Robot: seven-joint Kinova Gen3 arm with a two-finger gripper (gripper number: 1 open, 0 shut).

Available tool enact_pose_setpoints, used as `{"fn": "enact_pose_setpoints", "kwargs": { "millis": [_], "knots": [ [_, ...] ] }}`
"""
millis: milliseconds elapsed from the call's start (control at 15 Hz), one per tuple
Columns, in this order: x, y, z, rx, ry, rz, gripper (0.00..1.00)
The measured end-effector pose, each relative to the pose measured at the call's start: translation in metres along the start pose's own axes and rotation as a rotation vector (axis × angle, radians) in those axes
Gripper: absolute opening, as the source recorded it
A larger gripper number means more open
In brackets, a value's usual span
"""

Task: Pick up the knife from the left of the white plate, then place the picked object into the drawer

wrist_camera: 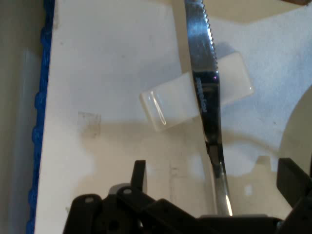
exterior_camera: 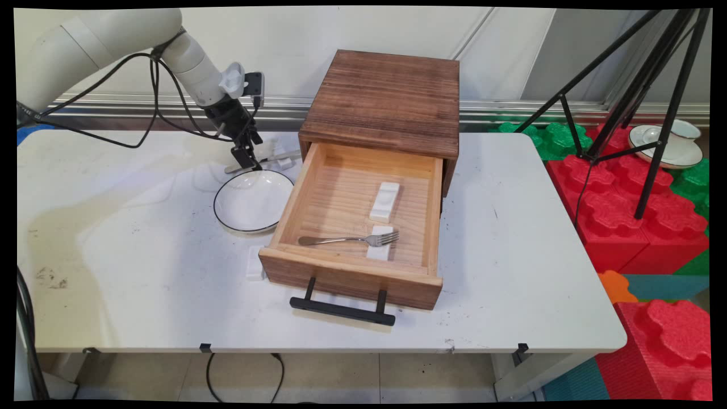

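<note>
One wooden drawer box (exterior_camera: 381, 102) sits on the counter (exterior_camera: 511, 255), with its single drawer (exterior_camera: 352, 267) pulled out. One fork (exterior_camera: 346, 240) lies inside the drawer. White rests number four: two in the drawer (exterior_camera: 384, 200) (exterior_camera: 379, 250), one beside the drawer front (exterior_camera: 255, 262) and one under the knife (wrist_camera: 195, 100). There is one knife (wrist_camera: 204, 78), one white bowl (exterior_camera: 253, 200) and one tripod (exterior_camera: 642, 108). One cup and saucer (exterior_camera: 667, 145) sits on the foam blocks (exterior_camera: 625, 204).

bare table (exterior_camera: 130, 238) left, bowl (exterior_camera: 253, 200) and open drawer (exterior_camera: 352, 227) crowd claw (exterior_camera: 247, 162)
</note>
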Motion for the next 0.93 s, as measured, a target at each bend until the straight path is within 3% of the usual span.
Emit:
{"fn": "enact_pose_setpoints", "kwargs": {
  "millis": [133, 200, 933],
  "knots": [
    [0.002, -0.0002, 0.004, -0.001, 0.004, -0.003, 1.0],
    [0.0027, -0.0003, 0.0053, -0.001, 0.006, -0.004, 0.0],
    [0.0053, 0.0029, 0.009, -0.007, 0.014, -0.021, 0.0]
  ]
}}
